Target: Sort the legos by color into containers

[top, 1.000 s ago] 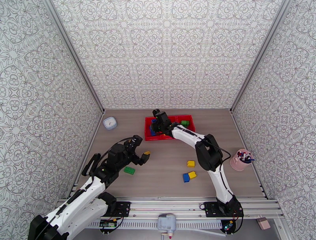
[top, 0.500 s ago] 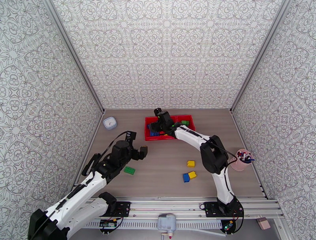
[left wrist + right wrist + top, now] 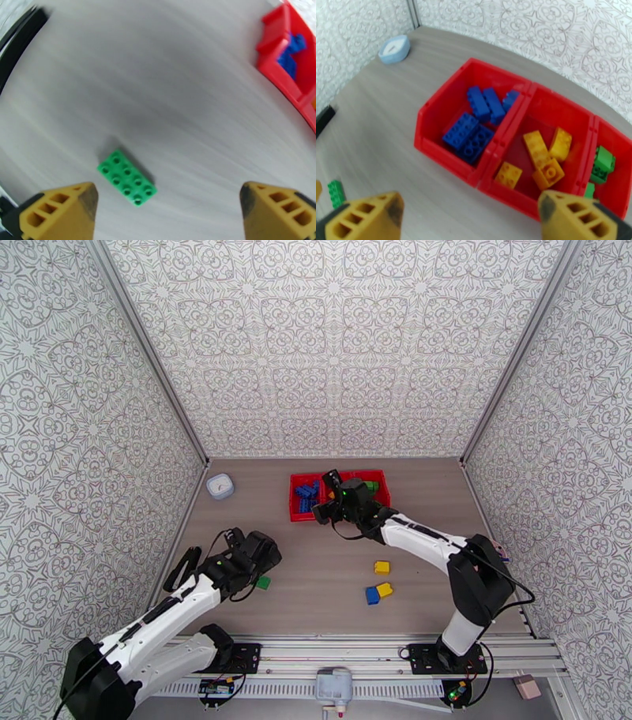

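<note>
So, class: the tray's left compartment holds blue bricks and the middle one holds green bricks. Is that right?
No. The middle compartment holds yellow bricks, not green; the right wrist view shows it. The left compartment does hold blue bricks.

Nothing legible from where I stand: no letters, brands or numbers can be read on the red tray (image 3: 442, 158), the legos (image 3: 468, 134) or the patterned walls (image 3: 332, 343).
</note>
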Motion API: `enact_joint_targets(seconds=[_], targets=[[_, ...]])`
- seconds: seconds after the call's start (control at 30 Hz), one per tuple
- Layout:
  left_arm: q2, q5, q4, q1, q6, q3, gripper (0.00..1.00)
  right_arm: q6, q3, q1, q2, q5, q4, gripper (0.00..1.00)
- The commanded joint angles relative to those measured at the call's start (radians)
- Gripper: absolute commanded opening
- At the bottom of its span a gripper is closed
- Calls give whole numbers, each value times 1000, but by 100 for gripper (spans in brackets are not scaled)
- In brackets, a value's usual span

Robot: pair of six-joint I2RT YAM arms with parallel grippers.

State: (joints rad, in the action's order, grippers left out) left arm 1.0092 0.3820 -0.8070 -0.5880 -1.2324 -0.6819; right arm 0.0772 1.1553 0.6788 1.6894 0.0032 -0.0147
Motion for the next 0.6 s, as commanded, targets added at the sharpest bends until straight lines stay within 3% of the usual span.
enact_joint_targets(seconds=[0.0, 0.27, 0.57], targets=[[11, 1, -72, 22, -181, 31, 95, -30, -53, -4, -47, 0, 10, 94], [64, -111, 32, 89, -208, 96, 92, -8, -72, -4, -56, 5, 15, 94], [149, -167, 132, 100, -236, 140, 78, 13, -94, -4, -63, 3, 12, 94]])
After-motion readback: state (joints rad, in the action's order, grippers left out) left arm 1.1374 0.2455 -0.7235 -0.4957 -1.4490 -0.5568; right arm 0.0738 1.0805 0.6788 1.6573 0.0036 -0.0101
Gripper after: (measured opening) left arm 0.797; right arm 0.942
